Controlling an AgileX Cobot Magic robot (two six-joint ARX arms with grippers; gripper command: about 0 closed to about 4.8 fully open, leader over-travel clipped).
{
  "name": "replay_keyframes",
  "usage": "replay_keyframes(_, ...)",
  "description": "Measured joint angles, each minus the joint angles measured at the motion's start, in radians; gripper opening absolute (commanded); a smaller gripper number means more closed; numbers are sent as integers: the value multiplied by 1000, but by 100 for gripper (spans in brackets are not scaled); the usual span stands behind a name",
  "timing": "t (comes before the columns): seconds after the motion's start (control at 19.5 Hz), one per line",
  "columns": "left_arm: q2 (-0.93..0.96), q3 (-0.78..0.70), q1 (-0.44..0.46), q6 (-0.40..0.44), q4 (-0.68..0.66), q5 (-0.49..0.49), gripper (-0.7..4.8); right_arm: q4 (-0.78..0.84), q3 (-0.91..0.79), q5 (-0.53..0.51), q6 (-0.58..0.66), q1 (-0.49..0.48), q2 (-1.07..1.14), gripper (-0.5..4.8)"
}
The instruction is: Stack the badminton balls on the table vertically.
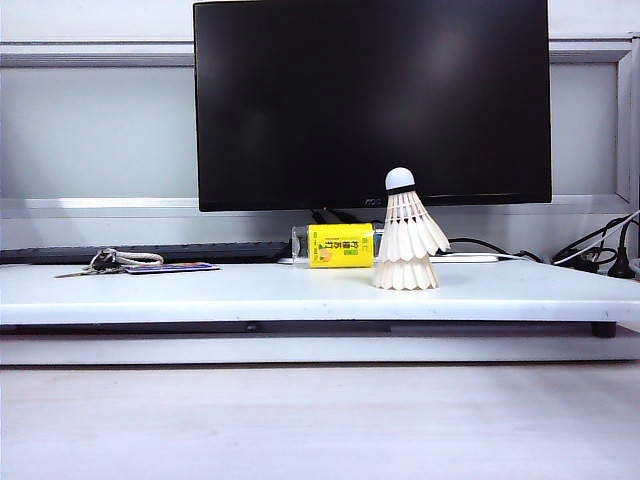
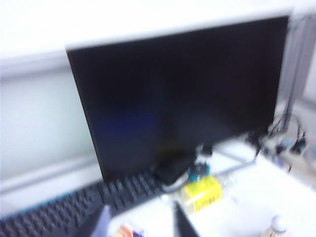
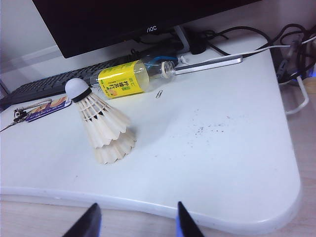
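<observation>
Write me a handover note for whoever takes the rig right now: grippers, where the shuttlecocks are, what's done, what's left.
Left gripper: off the work, two dark fingertips visible with a gap between them, nothing held; its wrist view is too blurred to tell open from shut.
Right gripper: open, empty, parked short of the table's near edge.
The two white feather shuttlecocks stand nested, one on the other, cork tip up, on the wide white table, in front of the black monitor and beside the lying yellow-labelled bottle.
Done: the stack stands free of both grippers.
Left: seemingly nothing; just confirm it stays upright.
</observation>
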Motion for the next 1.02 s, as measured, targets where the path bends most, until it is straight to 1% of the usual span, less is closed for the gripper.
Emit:
replay_keyframes(0.05,-37,-31,0,-2,13,-9,142,0,0,0,0,0,0,198)
replay_keyframes(0.15,-150,-142,0,-13,5,-45,142,0,0,0,0,0,0,198)
replay_keyframes(0.26,-302,-300,0,-24,-1,-78,141,-16,0,0,0,0,0,198)
replay_keyframes(0.31,-345,-356,0,-26,16,-103,128,-22,0,0,0,0,0,198)
replay_keyframes(0.36,-384,-409,0,-32,21,-113,88,-27,0,0,0,0,0,198)
replay_keyframes(0.46,-467,-529,0,-60,47,-116,84,-29,0,-2,0,0,0,198)
replay_keyframes(0.61,-597,-734,0,-112,153,-117,76,-42,0,-10,0,0,0,197)
replay_keyframes(0.67,-621,-787,0,-129,156,-122,52,-51,0,-10,0,0,0,193)
replay_keyframes(0.72,-634,-813,0,-143,148,-126,-8,-57,0,-10,0,0,0,142)
replay_keyframes(0.77,-647,-843,0,-156,146,-127,-6,-67,0,-11,0,0,0,103)
replay_keyframes(0.82,-660,-870,0,-175,152,-128,-6,-79,0,-11,-1,0,0,103)
replay_keyframes(1.02,-658,-903,0,-183,155,-117,-6,-82,0,-12,-2,0,0,102)
